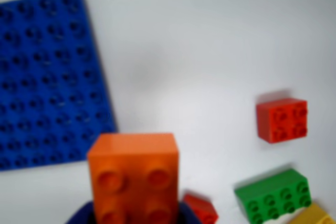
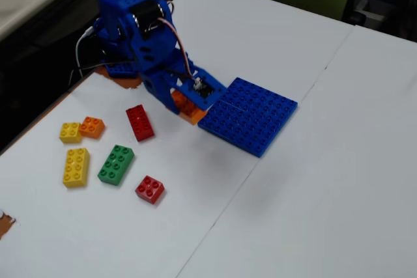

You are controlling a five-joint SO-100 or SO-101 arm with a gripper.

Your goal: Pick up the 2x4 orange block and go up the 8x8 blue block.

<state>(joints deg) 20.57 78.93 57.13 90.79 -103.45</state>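
My gripper (image 1: 137,217) is shut on the 2x4 orange block (image 1: 134,174), which fills the bottom centre of the wrist view with only four studs in view. In the fixed view the gripper (image 2: 189,107) holds the orange block (image 2: 186,108) just above the table, beside the left edge of the 8x8 blue block (image 2: 249,115). That flat studded plate lies on the white table and fills the upper left of the wrist view (image 1: 47,77). The block is not over the plate.
Loose bricks lie on the table left of the arm: a red oblong brick (image 2: 140,123), a small orange brick (image 2: 92,127), two yellow bricks (image 2: 76,166), a green brick (image 2: 116,164) and a small red brick (image 2: 150,189). A seam (image 2: 260,154) runs across the table.
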